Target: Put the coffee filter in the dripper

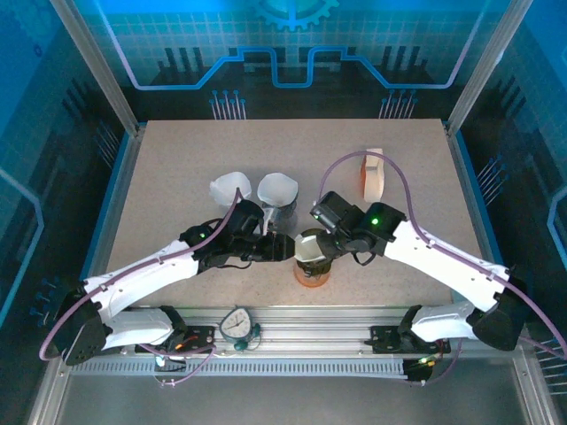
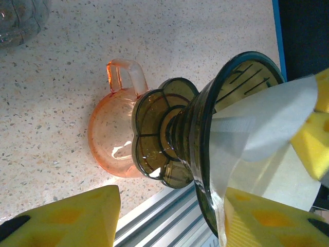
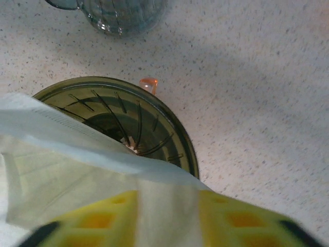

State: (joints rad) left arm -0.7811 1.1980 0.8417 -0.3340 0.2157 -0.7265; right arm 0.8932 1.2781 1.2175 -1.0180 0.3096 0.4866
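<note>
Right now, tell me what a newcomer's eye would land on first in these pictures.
First, the white coffee filter lying across the mouth of the dark olive dripper, at the near middle of the table. Next come the yellow fingers of the right hand on either side of the paper, and the orange cup by the dripper's base.
</note>
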